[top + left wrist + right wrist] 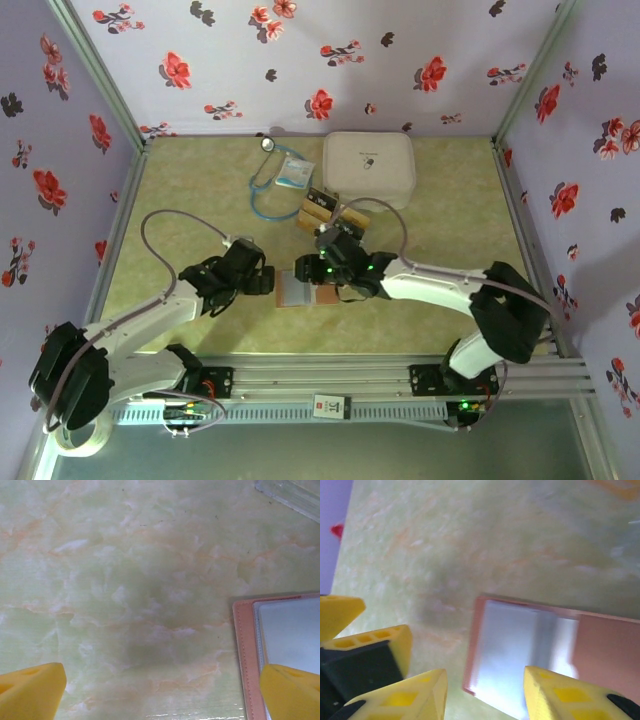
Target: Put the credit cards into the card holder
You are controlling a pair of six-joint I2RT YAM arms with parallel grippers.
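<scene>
The card holder [298, 291] lies open on the marbled table, a pinkish-brown wallet with greyish clear pockets [515, 650]. My right gripper [322, 268] hovers over it, and in the right wrist view this gripper [485, 700] is open with the clear pocket showing between its yellow fingers and nothing held. My left gripper [264, 281] stands just left of the holder; the left gripper [160, 700] is wide open over bare table, its right finger [290, 690] above the holder's left edge [245, 650]. The black and gold credit cards [320, 206] lie in a loose pile behind the holder.
A large white rounded case [368, 168] sits at the back, right behind the cards. A blue stethoscope [264, 190] and a white-blue packet [293, 172] lie to its left. Floral walls enclose the table on three sides.
</scene>
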